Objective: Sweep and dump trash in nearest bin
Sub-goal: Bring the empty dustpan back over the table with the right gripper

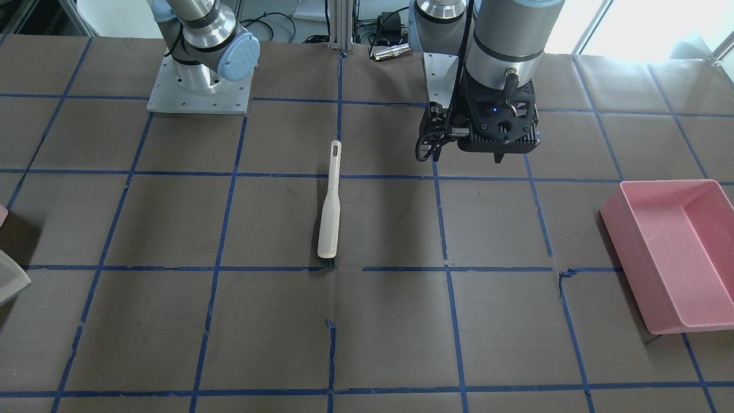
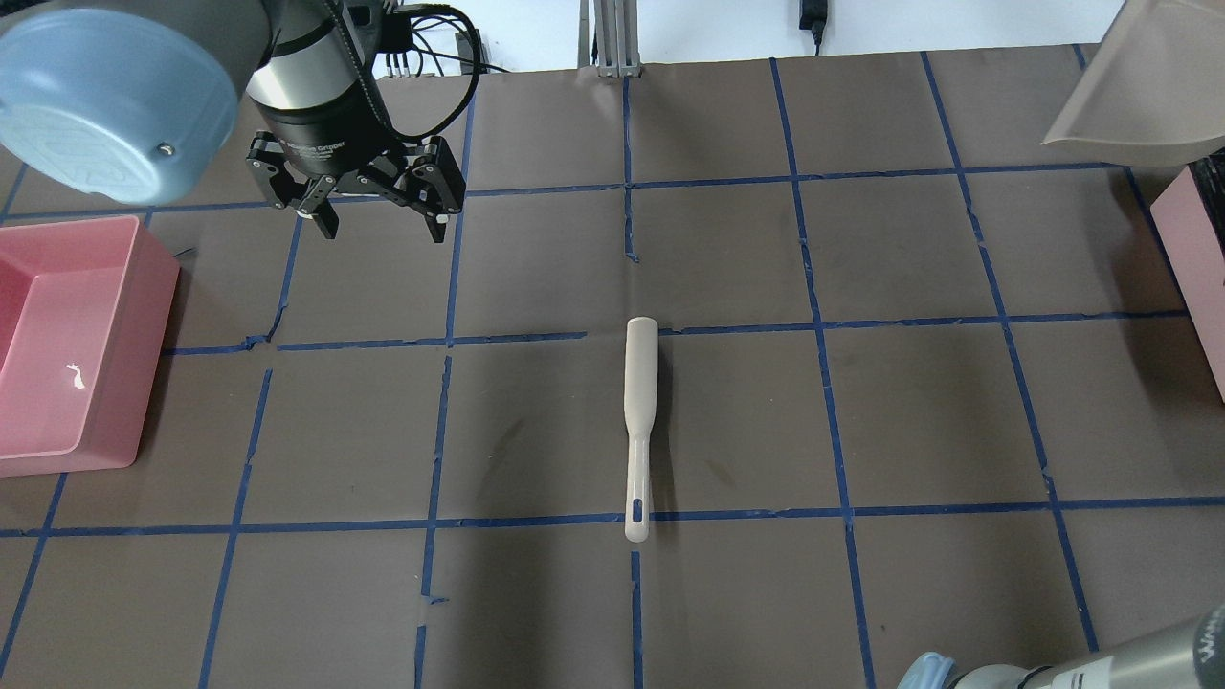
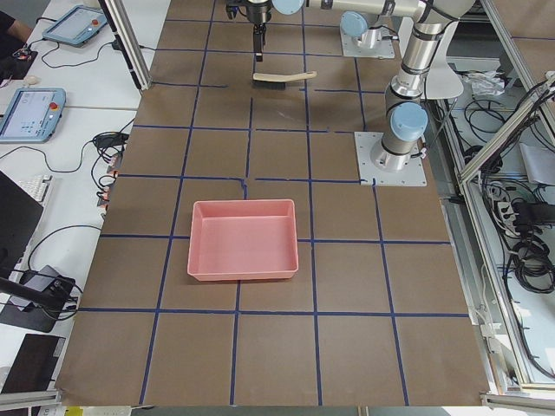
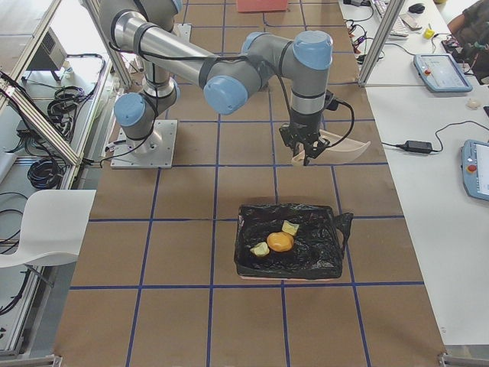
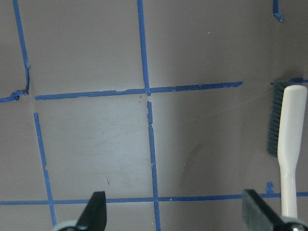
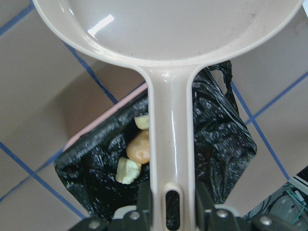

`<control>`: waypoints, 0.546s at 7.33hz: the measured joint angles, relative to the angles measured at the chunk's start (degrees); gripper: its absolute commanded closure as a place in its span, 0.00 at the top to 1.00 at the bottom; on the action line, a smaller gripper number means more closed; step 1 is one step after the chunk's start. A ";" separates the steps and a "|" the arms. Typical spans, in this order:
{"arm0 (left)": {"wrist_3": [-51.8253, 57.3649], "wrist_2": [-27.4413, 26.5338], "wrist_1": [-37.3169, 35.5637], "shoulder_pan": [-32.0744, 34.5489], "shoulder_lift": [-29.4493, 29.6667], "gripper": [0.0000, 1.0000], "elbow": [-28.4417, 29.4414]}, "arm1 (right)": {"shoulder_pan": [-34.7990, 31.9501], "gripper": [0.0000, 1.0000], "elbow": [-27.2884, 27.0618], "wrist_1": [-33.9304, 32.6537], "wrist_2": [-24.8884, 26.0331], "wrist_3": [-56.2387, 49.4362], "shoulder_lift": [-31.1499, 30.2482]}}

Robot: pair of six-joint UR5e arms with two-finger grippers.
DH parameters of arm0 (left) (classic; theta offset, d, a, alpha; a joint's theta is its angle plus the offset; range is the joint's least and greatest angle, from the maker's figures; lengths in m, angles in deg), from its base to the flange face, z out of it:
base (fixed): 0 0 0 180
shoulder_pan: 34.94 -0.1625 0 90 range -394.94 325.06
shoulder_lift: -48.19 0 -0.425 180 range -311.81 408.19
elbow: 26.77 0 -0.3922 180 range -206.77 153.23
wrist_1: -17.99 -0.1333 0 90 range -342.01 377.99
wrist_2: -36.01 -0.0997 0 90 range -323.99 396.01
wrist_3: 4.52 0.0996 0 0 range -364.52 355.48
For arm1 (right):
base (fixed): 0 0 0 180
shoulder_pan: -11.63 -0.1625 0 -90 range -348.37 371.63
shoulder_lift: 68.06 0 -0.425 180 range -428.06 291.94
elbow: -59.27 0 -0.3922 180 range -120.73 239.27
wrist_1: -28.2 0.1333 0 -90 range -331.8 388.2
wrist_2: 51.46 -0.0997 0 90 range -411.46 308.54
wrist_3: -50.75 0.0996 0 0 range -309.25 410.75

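Nearest in the right-side view, the bin [image 4: 246, 264], lined with a black bag, holds the trash [image 4: 280, 241], an orange lump between two pale pieces, so the dumping looks done. Just beyond it, at 12 o'clock, the right gripper [image 4: 306, 155] points straight down from a bent arm, clamped on the handle of the empty dustpan [image 4: 345, 150], whose long axis runs toward 3 o'clock. Far along the worktop [image 2: 957, 411] the brush [image 2: 638, 421] lies flat, at 4 o'clock overhead from the left gripper [image 2: 383, 230], which hovers wide and empty.
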 measured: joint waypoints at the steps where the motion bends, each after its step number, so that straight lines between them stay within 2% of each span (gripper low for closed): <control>1: -0.01 0.02 0.56 -0.02 -0.41 1.00 0.03 | -3.79 0.00 -1.43 -0.11 -0.01 6.53 -0.04; 4: 0.00 0.05 1.03 -0.03 -0.74 1.00 0.11 | -13.80 0.00 -4.32 -0.58 0.05 25.24 0.14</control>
